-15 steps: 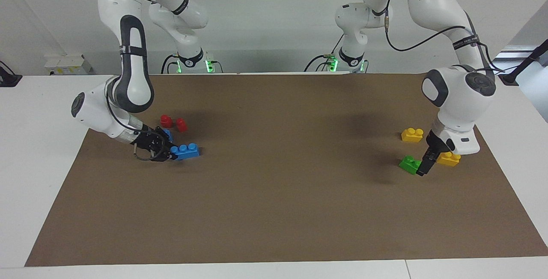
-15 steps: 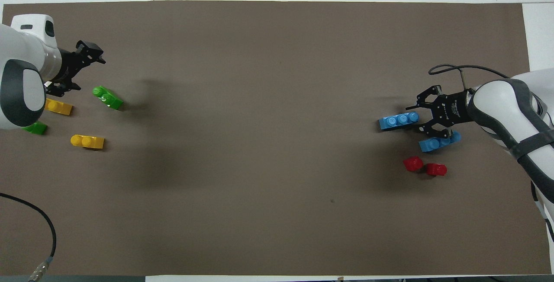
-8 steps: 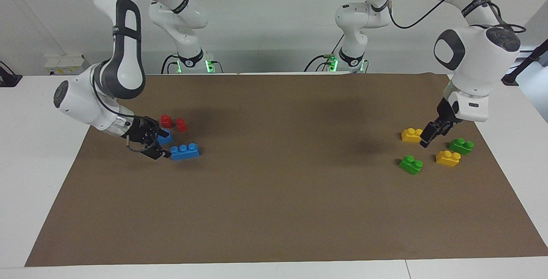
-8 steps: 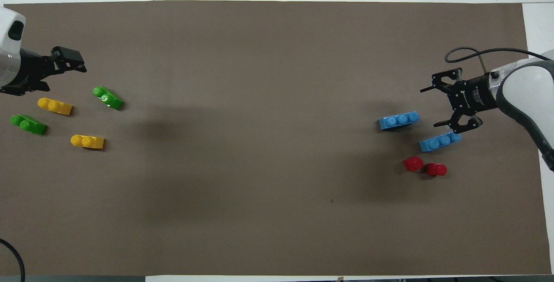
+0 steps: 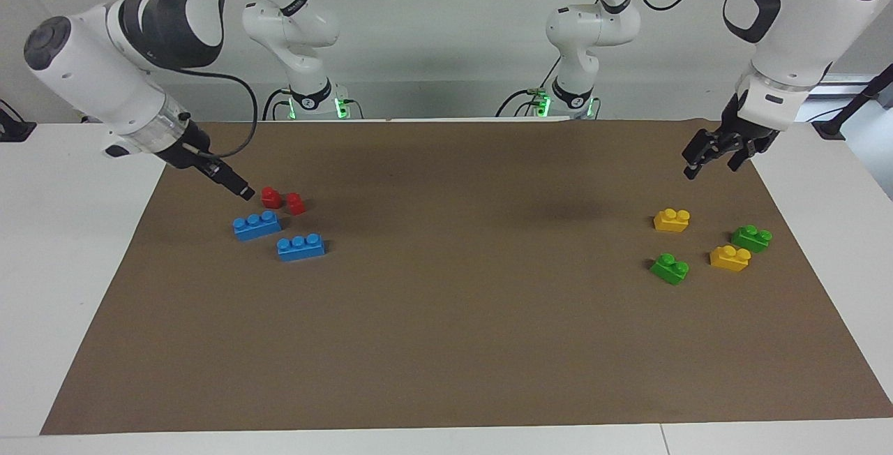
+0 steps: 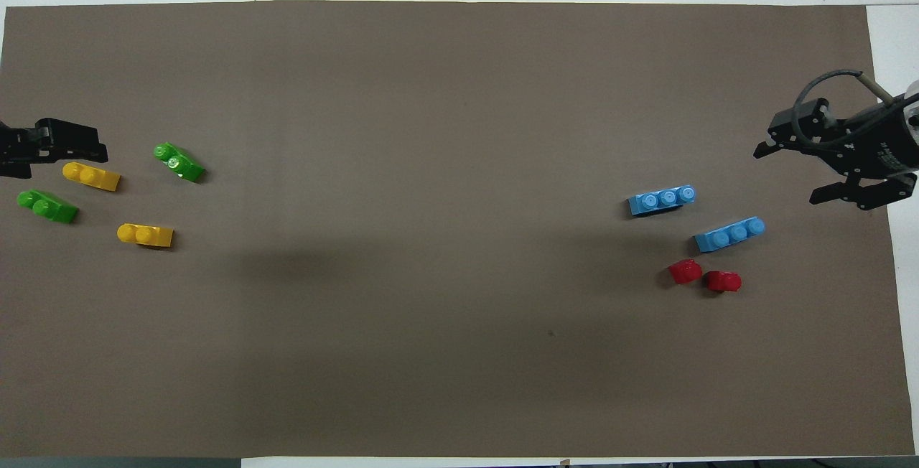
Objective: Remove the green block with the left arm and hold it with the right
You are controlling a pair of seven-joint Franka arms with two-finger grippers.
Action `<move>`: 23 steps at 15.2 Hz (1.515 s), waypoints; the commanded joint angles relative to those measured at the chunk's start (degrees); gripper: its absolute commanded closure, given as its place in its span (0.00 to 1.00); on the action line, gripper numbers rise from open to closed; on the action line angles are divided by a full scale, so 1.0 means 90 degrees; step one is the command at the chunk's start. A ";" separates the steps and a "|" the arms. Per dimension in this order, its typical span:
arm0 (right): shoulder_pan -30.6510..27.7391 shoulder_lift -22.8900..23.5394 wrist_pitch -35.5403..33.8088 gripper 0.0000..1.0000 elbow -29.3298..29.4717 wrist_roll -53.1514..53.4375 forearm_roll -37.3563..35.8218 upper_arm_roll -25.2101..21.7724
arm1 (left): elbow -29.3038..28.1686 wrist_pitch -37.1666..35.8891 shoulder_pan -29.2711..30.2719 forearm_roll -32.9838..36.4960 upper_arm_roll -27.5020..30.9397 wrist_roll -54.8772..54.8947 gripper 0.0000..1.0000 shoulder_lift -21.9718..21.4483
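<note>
Both arms have pulled up and back since a second ago: the right gripper (image 6: 836, 174) let go of a blue brick (image 5: 257, 225) and hangs with fingers wide near the mat's (image 5: 446, 343) edge, while the left gripper (image 5: 711, 158) hangs open above the bricks at its end, holding nothing. No readable writing anywhere. Count: two green blocks (image 5: 670, 268) (image 5: 751, 238) and two yellow bricks (image 5: 672, 220) (image 5: 730, 257) at the left arm's end, two blue and two red pieces (image 5: 282, 200) at the right's, wide bare middle between.

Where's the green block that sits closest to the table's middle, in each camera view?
Facing view: the green block lies toward the left arm's end of the mat, the farthest of that cluster from the robots.
Overhead view: the same green block, highest of the cluster.
Shared landmark: the yellow block beside it.
</note>
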 commanded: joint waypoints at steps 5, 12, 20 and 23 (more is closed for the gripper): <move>0.0501 -0.0801 -0.0474 0.00 0.0006 -0.1136 -0.0734 0.0061 | 0.0353 -0.1048 -0.0049 0.0014 -0.0172 0.0196 0.00 -0.0321; 0.0404 -0.0626 -0.0327 0.00 0.0327 -0.2924 -0.1095 0.0051 | 0.0374 -0.1206 -0.0049 0.0004 -0.0270 0.0186 0.00 -0.0437; 0.0433 -0.0626 -0.0200 0.00 0.0327 -0.2963 -0.1360 0.0061 | 0.0334 -0.1196 -0.0049 0.0004 -0.0270 0.0235 0.00 -0.0457; 0.0443 -0.0626 -0.0200 0.00 0.0327 -0.2963 -0.1351 0.0061 | 0.0334 -0.1176 -0.0049 0.0004 -0.0270 0.0371 0.00 -0.0457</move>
